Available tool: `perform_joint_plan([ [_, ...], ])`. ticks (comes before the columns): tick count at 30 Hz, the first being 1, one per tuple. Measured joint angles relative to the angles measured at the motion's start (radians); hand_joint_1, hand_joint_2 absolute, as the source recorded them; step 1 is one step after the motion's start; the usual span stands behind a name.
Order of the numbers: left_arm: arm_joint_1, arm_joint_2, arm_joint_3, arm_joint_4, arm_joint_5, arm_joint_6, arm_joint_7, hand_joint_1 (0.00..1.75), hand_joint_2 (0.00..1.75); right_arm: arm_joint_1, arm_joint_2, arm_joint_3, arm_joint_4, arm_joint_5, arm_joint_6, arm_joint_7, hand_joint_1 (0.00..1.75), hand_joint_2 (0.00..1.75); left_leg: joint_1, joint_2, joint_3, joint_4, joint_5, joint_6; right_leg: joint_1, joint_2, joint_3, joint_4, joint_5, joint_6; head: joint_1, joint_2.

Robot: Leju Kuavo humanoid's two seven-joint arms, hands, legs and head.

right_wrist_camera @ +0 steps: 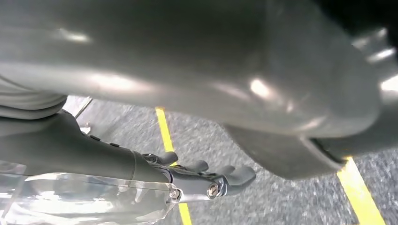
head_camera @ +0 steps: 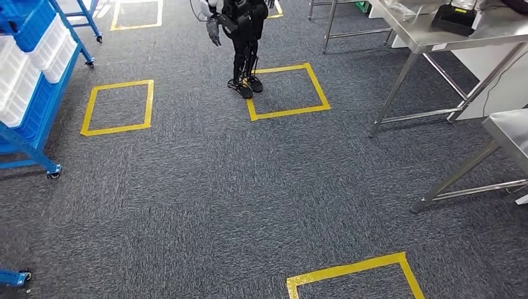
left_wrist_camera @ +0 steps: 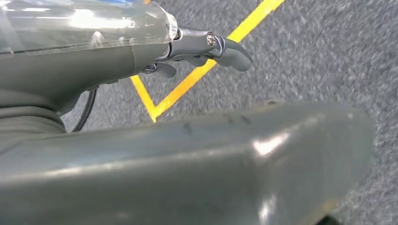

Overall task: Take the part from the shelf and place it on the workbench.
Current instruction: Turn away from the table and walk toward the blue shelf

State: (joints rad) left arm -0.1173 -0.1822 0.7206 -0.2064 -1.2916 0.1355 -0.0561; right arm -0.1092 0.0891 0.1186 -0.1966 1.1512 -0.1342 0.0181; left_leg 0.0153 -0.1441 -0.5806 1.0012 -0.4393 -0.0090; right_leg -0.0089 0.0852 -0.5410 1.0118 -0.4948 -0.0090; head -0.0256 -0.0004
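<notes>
Left hand point(left_wrist_camera: 206, 49) and right hand point(right_wrist_camera: 206, 180) hang over grey carpet, fingers loosely apart, holding nothing. The part isn't distinguishable — presumably among the white bins point(head_camera: 28, 59) on the blue shelf point(head_camera: 37, 134); its weight and grip point can't be judged yet.

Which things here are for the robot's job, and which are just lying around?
For the job: blue shelf, white bins, steel workbench.
Just around: yellow tape squares, other robot, black device on the workbench.
</notes>
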Motion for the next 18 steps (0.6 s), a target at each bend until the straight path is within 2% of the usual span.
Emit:
perform_joint_plan([
  [1, 0.002, 0.001, 0.0, 0.0, 0.0, 0.0, 0.0, 0.0, 0.0, -0.002, 0.002, 0.0, 0.0, 0.001, 0.001, 0.0, 0.0, 0.0, 0.001, -0.001, -0.001, 0.0, 0.001, -0.006, -0.001, -0.014, 0.004, -0.008, 0.004, -0.005, 0.0, 0.0],
  [2, 0.003, 0.001, 0.0, 0.0, 0.0, 0.0, 0.0, 0.0, 0.0, -0.003, 0.003, 0.0, 0.0, 0.001, 0.002, 0.0, 0.0, 0.0, 0.0, 0.015, -0.006, 0.01, -0.006, -0.01, -0.003, -0.029, 0.01, -0.018, 0.008, -0.01, 0.0, 0.0],
  [3, 0.003, 0.002, -0.001, 0.0, 0.0, 0.0, 0.0, 0.0, 0.0, -0.003, 0.005, 0.0, -0.001, 0.002, 0.003, 0.0, 0.0, 0.0, -0.003, 0.043, -0.02, 0.039, -0.024, -0.013, -0.004, -0.046, 0.016, -0.028, 0.012, -0.016, 0.0, 0.0],
  [5, -0.002, 0.002, -0.002, 0.0, -0.001, 0.001, 0.0, 0.0, 0.0, 0.0, 0.006, 0.0, -0.001, 0.003, 0.006, 0.002, 0.0, 0.0, -0.004, 0.108, -0.075, 0.155, -0.085, -0.018, -0.002, -0.08, 0.022, -0.036, 0.014, -0.022, 0.0, 0.0],
  [6, -0.003, 0.002, -0.003, 0.0, -0.001, 0.001, 0.0, 0.0, 0.0, 0.001, 0.006, 0.0, -0.001, 0.003, 0.008, 0.002, 0.0, 0.0, -0.002, 0.123, -0.107, 0.221, -0.112, -0.021, -0.001, -0.098, 0.023, -0.036, 0.012, -0.024, 0.0, 0.0],
  [7, -0.003, 0.003, -0.004, 0.0, -0.002, 0.001, 0.0, 0.0, 0.0, 0.002, 0.006, 0.0, -0.001, 0.003, 0.009, 0.003, 0.0, 0.0, 0.0, 0.13, -0.129, 0.265, -0.125, -0.025, 0.0, -0.114, 0.023, -0.036, 0.011, -0.024, 0.0, 0.0],
  [8, -0.001, 0.003, -0.004, 0.0, -0.003, 0.001, 0.0, 0.0, 0.0, 0.002, 0.006, 0.0, -0.001, 0.003, 0.01, 0.003, 0.0, 0.0, 0.002, 0.135, -0.132, 0.274, -0.12, -0.028, 0.001, -0.13, 0.023, -0.035, 0.009, -0.023, 0.0, 0.0],
  [9, 0.0, 0.004, -0.005, 0.0, -0.004, 0.0, 0.0, 0.0, 0.0, 0.001, 0.006, 0.0, -0.001, 0.003, 0.01, 0.003, 0.0, 0.0, 0.004, 0.141, -0.114, 0.241, -0.096, -0.03, 0.0, -0.144, 0.025, -0.034, 0.007, -0.021, 0.0, 0.0],
  [10, 0.001, 0.005, -0.005, 0.0, -0.005, 0.0, 0.0, 0.0, 0.0, 0.001, 0.006, 0.0, -0.001, 0.003, 0.01, 0.003, 0.0, 0.0, 0.005, 0.153, -0.077, 0.175, -0.062, -0.03, 0.0, -0.157, 0.028, -0.033, 0.004, -0.018, 0.0, 0.0],
  [11, 0.0, 0.006, -0.006, 0.0, -0.006, 0.0, 0.0, 0.0, 0.0, 0.001, 0.005, 0.0, -0.001, 0.003, 0.01, 0.003, 0.0, 0.0, 0.004, 0.174, -0.037, 0.1, -0.035, -0.029, 0.001, -0.169, 0.03, -0.03, 0.0, -0.013, 0.0, 0.0],
  [12, -0.002, 0.007, -0.006, 0.0, -0.008, 0.0, 0.0, 0.0, 0.0, 0.001, 0.005, 0.0, -0.001, 0.003, 0.01, 0.003, 0.0, 0.0, 0.002, 0.19, -0.004, 0.041, -0.015, -0.024, 0.003, -0.179, 0.032, -0.027, -0.005, -0.008, 0.0, 0.0],
  [13, -0.003, 0.007, -0.007, 0.0, -0.01, 0.0, 0.0, 0.0, 0.0, 0.001, 0.004, 0.0, -0.001, 0.003, 0.01, 0.003, 0.0, 0.0, -0.001, 0.201, 0.014, 0.006, -0.007, -0.018, 0.005, -0.188, 0.034, -0.025, -0.009, -0.002, 0.0, 0.0],
  [14, -0.004, 0.008, -0.008, 0.0, -0.011, 0.0, 0.0, 0.0, 0.0, 0.0, 0.004, 0.0, -0.001, 0.003, 0.01, 0.003, 0.0, 0.0, -0.004, 0.202, 0.019, -0.005, -0.009, -0.011, 0.007, -0.196, 0.036, -0.024, -0.011, 0.004, 0.0, 0.0],
  [16, -0.002, 0.009, -0.009, 0.0, -0.012, 0.0, 0.0, 0.0, 0.0, -0.003, 0.003, 0.0, -0.001, 0.003, 0.01, 0.003, 0.0, 0.0, -0.006, 0.181, 0.016, -0.007, -0.005, 0.002, 0.004, -0.206, 0.04, -0.024, -0.015, 0.016, 0.0, 0.0],
  [17, 0.0, 0.009, -0.01, 0.0, -0.012, 0.0, 0.0, 0.0, 0.0, -0.004, 0.003, 0.0, -0.001, 0.003, 0.01, 0.003, 0.0, 0.0, -0.005, 0.17, 0.017, -0.011, -0.002, 0.008, 0.001, -0.192, 0.039, -0.017, -0.022, 0.022, 0.0, 0.0],
  [18, 0.0, 0.01, -0.012, 0.0, -0.012, 0.0, 0.0, 0.0, 0.0, -0.003, 0.003, 0.0, -0.001, 0.003, 0.01, 0.003, 0.0, 0.0, -0.004, 0.161, 0.018, -0.015, 0.001, 0.014, -0.002, -0.167, 0.029, 0.008, -0.042, 0.027, 0.0, 0.0],
])
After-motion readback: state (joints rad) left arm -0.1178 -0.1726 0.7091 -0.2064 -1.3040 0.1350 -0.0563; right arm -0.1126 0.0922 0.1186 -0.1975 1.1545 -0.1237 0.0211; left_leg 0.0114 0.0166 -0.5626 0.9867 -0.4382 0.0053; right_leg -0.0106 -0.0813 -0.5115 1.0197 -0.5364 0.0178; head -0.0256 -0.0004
